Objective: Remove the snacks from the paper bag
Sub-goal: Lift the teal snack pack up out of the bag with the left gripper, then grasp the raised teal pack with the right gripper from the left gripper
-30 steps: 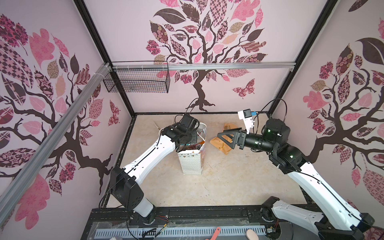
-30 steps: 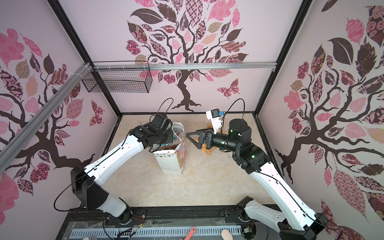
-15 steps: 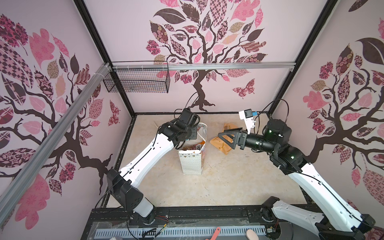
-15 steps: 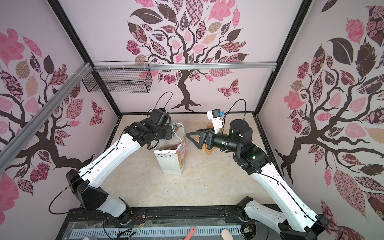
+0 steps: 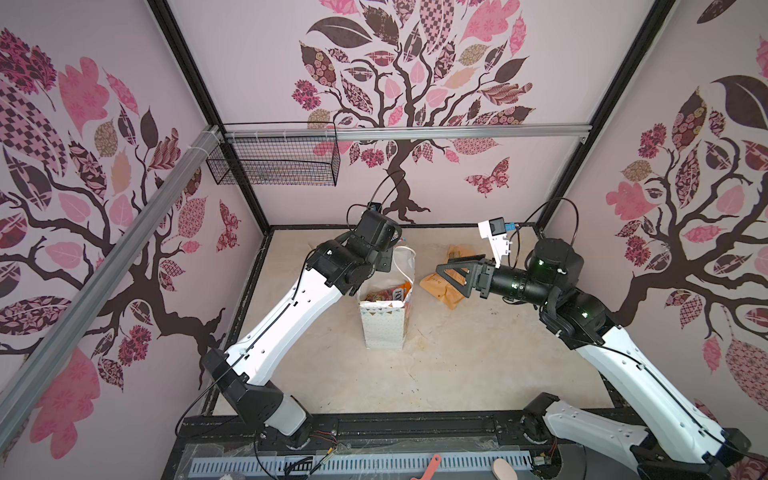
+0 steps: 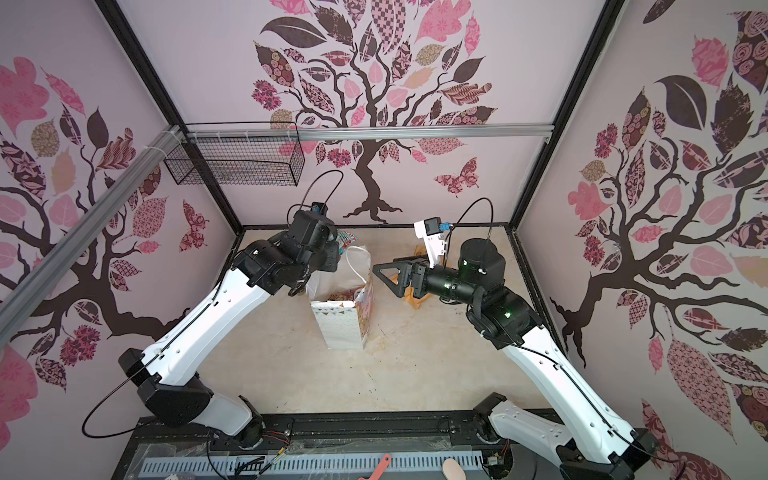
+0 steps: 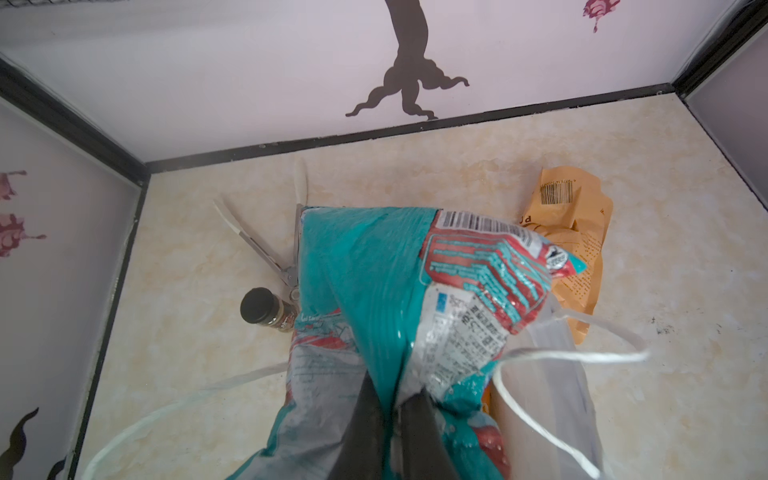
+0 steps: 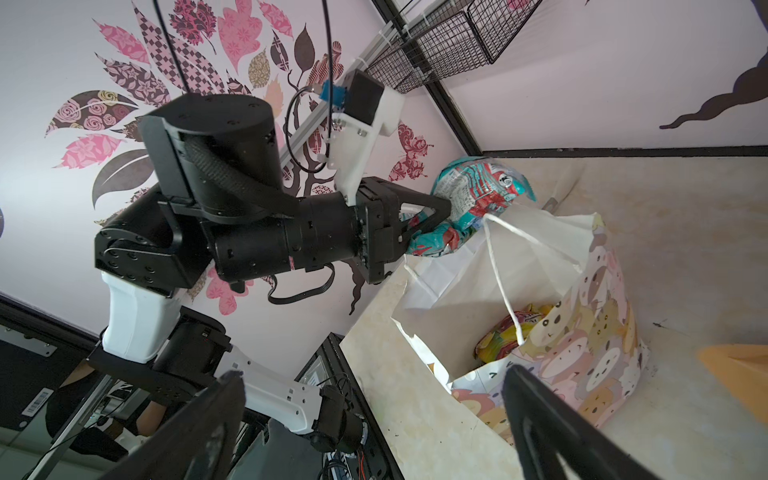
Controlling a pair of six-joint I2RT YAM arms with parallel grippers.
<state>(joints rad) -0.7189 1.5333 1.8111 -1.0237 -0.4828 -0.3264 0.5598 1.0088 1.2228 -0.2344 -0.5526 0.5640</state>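
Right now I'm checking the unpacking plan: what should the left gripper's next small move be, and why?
Probably carry the teal packet away from the paper bag and lower it onto the table. The left gripper is shut on it above the bag's rim; more snacks lie inside.

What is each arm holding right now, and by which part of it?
The left jaws are shut on the teal snack packet, pinching a crumpled fold near its middle. The right jaws are open and hold nothing.

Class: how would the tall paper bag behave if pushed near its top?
The paper bag stands tall on a small base, so it would probably tip. Its walls look thin and bent, likely buckling. Few packets show inside: probably light.
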